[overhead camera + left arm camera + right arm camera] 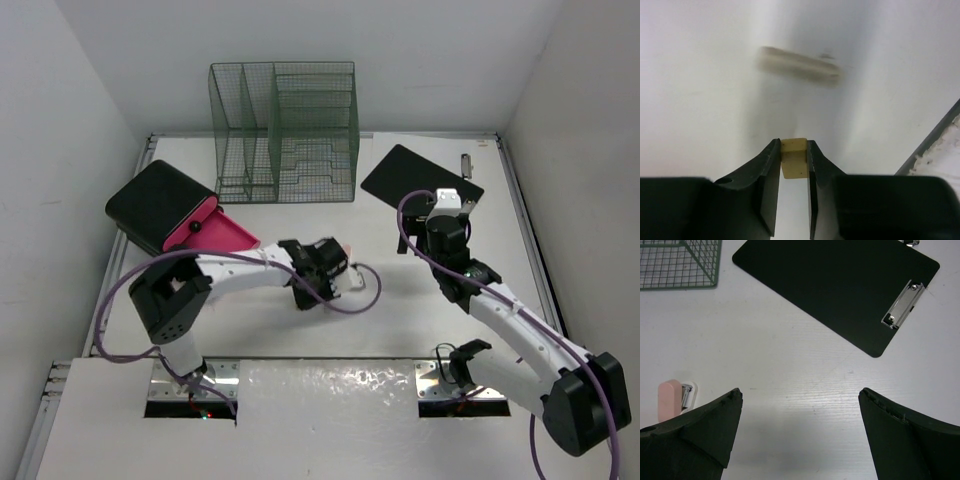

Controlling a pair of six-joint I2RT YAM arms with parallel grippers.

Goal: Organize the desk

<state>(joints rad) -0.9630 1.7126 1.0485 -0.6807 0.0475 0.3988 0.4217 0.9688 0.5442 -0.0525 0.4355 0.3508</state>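
left gripper [793, 147] pinched a small cream block [794, 167], bottom centre | right gripper [800, 392] gaped wide, empty, clipboard [840, 290] upper right | desk [390, 330] filled mid-frame under both arms | step: likely stowing block | next: you needed a drop spot, maybe mesh organizer [283, 130], top centre

I see a green grid-mesh rack [283, 130], black clipboard [835, 285], black bin [160, 203] lined pink, cream block [794, 159], and white desk [390, 310].

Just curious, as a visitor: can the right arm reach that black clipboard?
Probably yes: the clipboard lies just ahead of the open jaws of the right arm, with only bare desk between.
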